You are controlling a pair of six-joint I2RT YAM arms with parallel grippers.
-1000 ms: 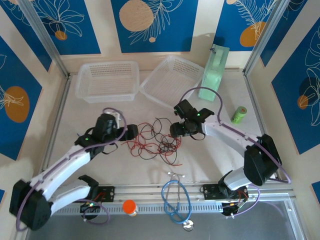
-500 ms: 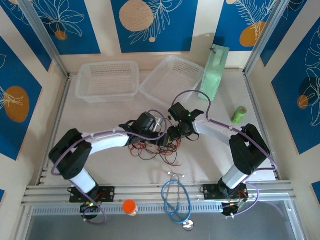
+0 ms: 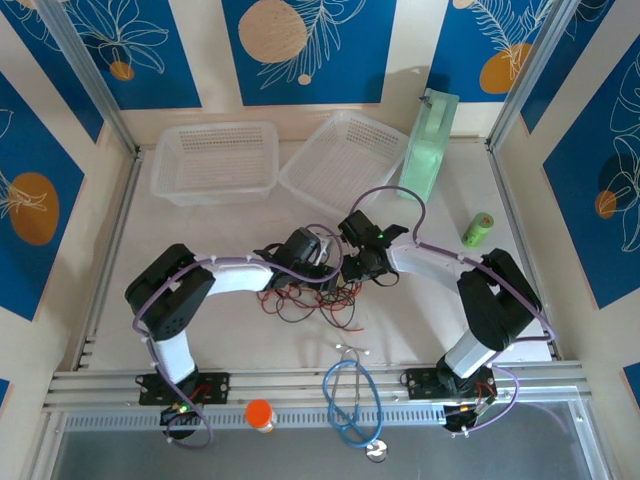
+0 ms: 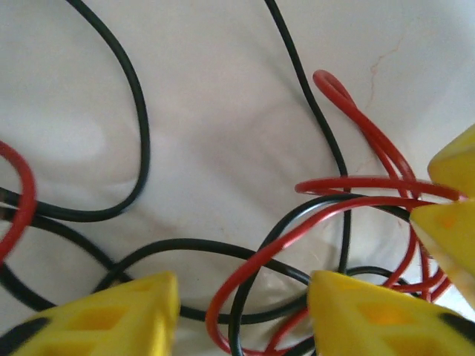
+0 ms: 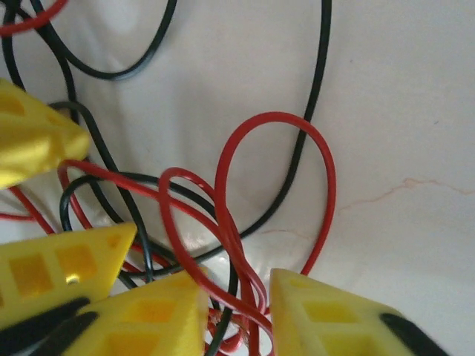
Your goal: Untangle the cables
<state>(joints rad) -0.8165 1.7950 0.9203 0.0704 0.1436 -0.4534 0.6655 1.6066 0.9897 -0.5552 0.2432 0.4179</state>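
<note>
The cables point(image 3: 300, 300) are thin red and black wires in a loose tangle at mid-table. Both grippers meet over its right part, the left gripper point(image 3: 328, 268) beside the right gripper point(image 3: 350, 268). In the left wrist view, the left gripper point(image 4: 245, 311) is open, its yellow fingers point(image 4: 111, 319) straddling a red and a black loop of the cables point(image 4: 297, 230). In the right wrist view, the right gripper point(image 5: 239, 319) has its jaws a narrow gap apart with red strands of the cables point(image 5: 274, 115) running between them. The other gripper's yellow fingertips point(image 5: 30, 141) show close by.
Two clear plastic baskets point(image 3: 215, 160) point(image 3: 345, 160) stand at the back, with a pale green object point(image 3: 428, 145) leaning at the back right. A green cylinder point(image 3: 479, 230) lies right. A blue stethoscope point(image 3: 350, 400) and an orange-capped item point(image 3: 259, 413) lie by the near rail.
The left arm has swung right from the table's left onto the tangle. The right gripper has lowered beside it. Both pairs of jaws have narrowed around wires.
</note>
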